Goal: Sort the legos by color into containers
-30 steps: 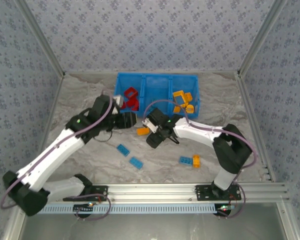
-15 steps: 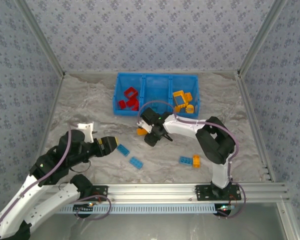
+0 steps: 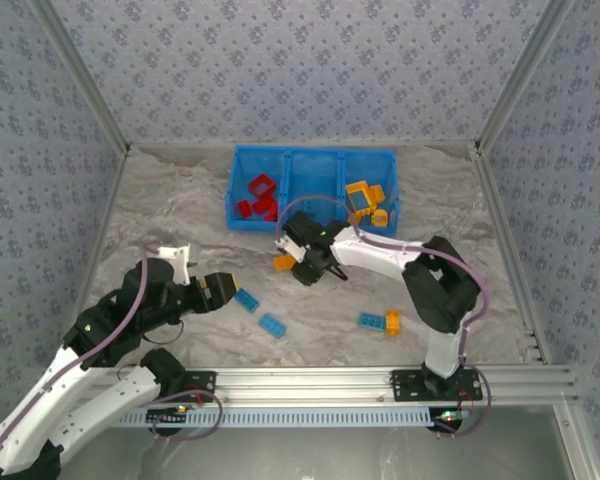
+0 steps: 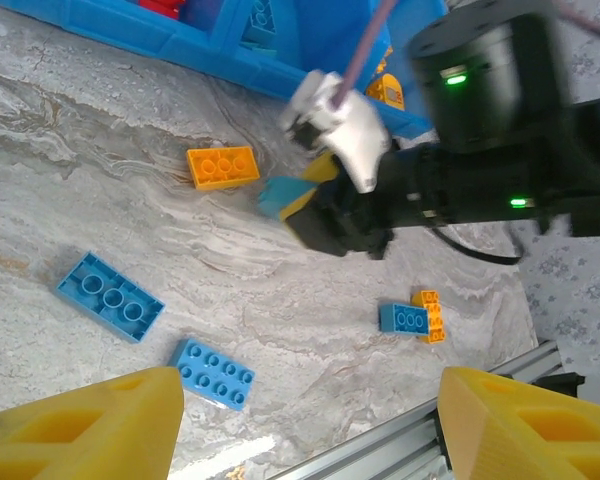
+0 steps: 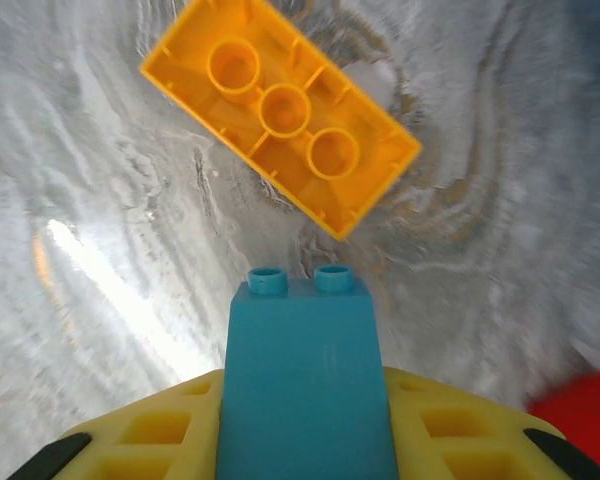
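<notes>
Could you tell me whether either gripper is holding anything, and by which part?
The right gripper grips a teal brick by its smooth sides, studded end poking out; the left gripper is open, holding nothing.

Bright even light; glare on table [image 5: 90,270], right pincer [image 5: 305,440] blurred.

The teal brick [image 5: 305,390] runs off the bottom of the right wrist view. To the right of the teal brick sits a red blur [image 5: 580,412] — cut off and too fuzzy to name. In the left wrist view the top edge cuts the blue bin [image 4: 210,55] behind the teal brick, and the right arm [image 4: 480,70] hides part of a yellow brick [image 4: 388,92] inside. Below the teal brick, both fingers [image 4: 80,425] of the left gripper [image 4: 308,405] are cut off too. In the top view the teal brick can't be made out.
</notes>
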